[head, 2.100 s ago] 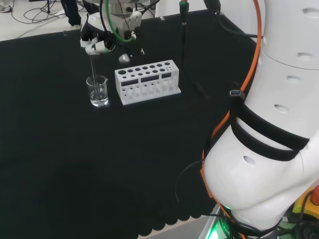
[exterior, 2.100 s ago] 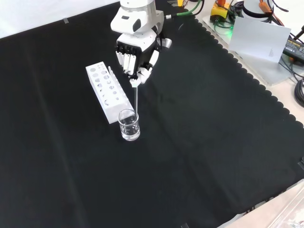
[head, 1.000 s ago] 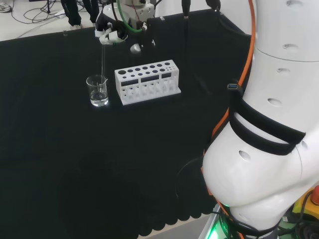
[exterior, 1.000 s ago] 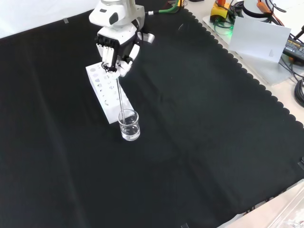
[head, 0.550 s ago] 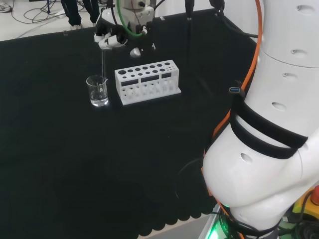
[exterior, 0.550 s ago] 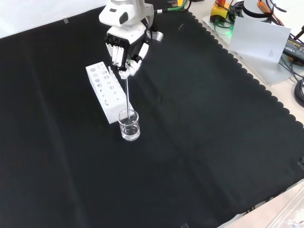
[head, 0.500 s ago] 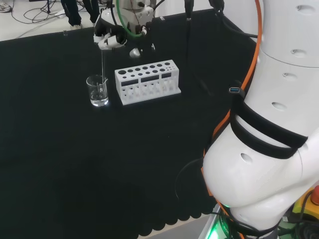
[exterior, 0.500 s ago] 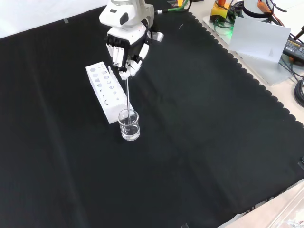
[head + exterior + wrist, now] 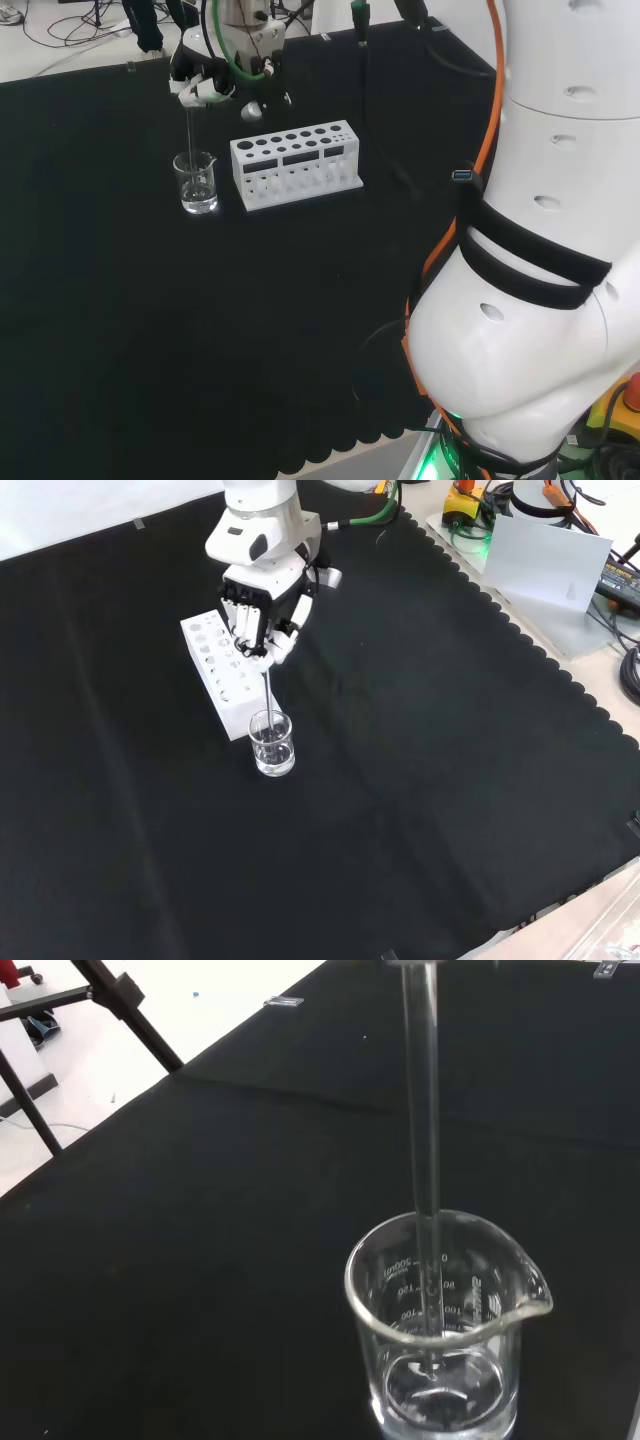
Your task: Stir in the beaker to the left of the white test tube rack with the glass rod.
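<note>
- The hand (image 9: 258, 615) is hanging above the beaker (image 9: 272, 743), its fingers curled round the top end of the glass rod (image 9: 269, 693) and pinching it.
- The rod is running down from the fingers into the beaker; in the wrist view its lower end (image 9: 432, 1350) is sitting inside the glass, near the bottom, where a little clear liquid seems to be lying.
- The beaker is standing on the black cloth (image 9: 430, 780) toward its far-left part in the head view, well away from every edge, just beside the short end of the white rack (image 9: 294, 164).
- In the front view the rack (image 9: 228, 673) is lying behind the beaker, very near it, though I cannot tell whether they are touching.
- Judging by this, stirring is under way.
- Risks from here: a wide sweep could be pressing the rod against the beaker's wall and tipping or sliding the light glass.
- A swing toward the rack could be knocking the rod or fingers into it.
- Lowering further could be jamming the rod tip on the bottom and cracking glass or shifting the rod in the fingers.
</note>
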Robot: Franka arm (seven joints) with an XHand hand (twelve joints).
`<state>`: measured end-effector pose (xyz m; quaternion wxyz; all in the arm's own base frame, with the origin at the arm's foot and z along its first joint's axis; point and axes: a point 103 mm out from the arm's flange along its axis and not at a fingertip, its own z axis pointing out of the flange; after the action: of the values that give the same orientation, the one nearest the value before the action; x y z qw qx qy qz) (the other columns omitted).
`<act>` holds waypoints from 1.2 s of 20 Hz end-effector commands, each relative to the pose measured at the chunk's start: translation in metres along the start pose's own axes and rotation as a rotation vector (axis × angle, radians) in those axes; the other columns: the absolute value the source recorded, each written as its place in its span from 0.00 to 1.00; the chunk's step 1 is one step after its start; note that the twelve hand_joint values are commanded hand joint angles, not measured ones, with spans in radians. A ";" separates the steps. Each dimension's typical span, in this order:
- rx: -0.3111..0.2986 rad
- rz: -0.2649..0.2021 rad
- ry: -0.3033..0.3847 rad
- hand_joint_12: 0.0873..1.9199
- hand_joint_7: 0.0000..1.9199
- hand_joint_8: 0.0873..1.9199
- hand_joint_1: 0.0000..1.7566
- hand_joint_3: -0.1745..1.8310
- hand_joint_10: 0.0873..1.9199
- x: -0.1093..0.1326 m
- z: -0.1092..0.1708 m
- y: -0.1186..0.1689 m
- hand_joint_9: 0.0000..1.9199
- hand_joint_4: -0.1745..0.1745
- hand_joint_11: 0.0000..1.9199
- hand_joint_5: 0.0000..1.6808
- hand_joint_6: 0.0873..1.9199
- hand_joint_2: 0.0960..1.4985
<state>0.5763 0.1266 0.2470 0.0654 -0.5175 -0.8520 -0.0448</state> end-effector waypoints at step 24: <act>0.024 -0.037 -0.046 0.36 0.52 0.66 0.73 0.09 0.47 0.036 -0.001 -0.016 0.84 0.00 0.86 0.63 0.28 0.72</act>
<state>0.5419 0.1360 0.2562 0.0508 -0.5086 -0.8592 -0.0248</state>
